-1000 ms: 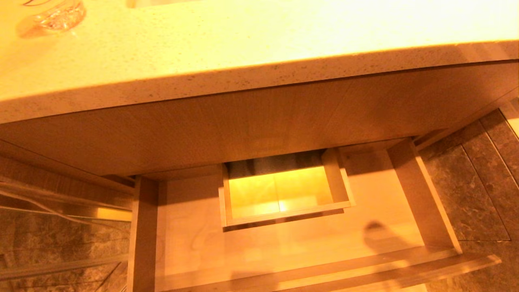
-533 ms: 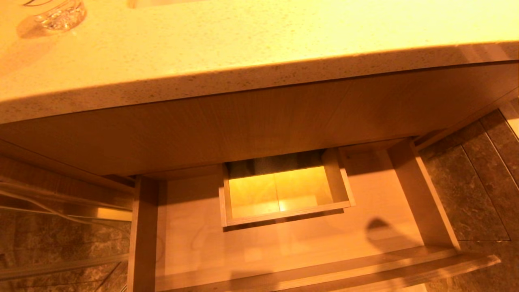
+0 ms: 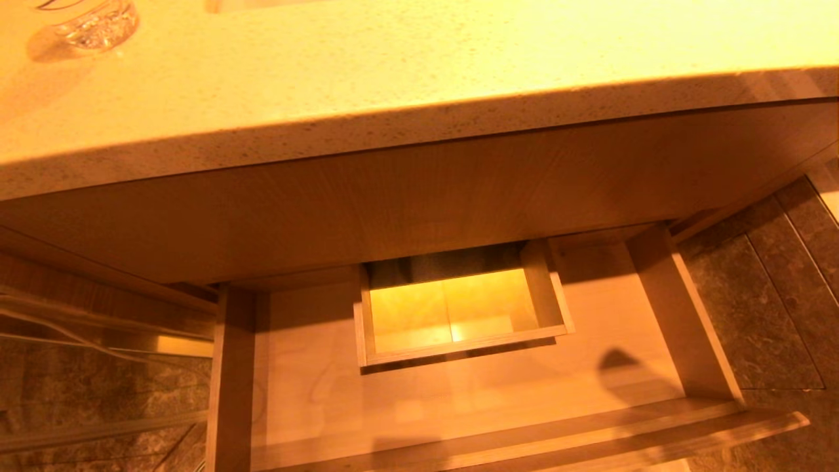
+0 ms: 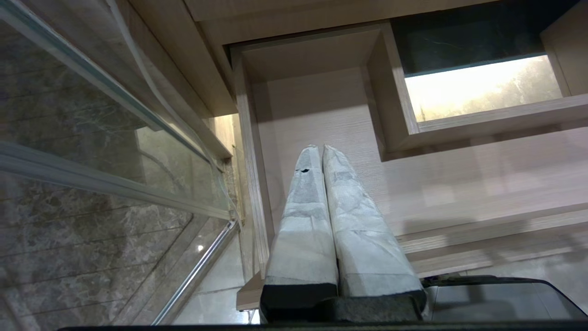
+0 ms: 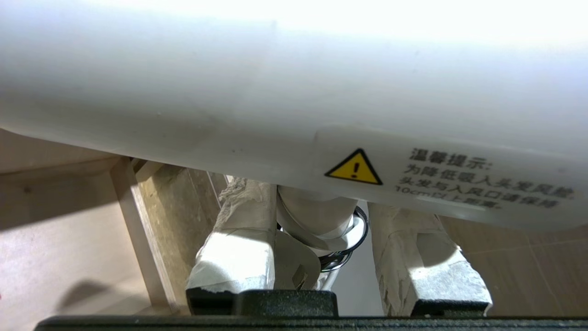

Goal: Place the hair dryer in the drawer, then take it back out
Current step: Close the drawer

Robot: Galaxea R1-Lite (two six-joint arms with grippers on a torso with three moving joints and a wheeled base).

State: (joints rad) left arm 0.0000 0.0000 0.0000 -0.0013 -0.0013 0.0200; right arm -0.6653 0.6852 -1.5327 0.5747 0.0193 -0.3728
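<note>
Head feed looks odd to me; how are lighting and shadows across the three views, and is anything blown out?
Head view: strong orange cast, a small dark shadow on the drawer floor, glare in its cutout. Left wrist view: neutral light, cutout floor overexposed, left gripper evenly lit. Right wrist view: hair dryer body fills the top and is blown out white along the upper edge; right gripper partly shadowed.

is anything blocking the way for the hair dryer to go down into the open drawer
Nothing visible does. The right gripper holds the hair dryer, and the drawer is pulled out with a bare floor around its boxed cutout.
</note>
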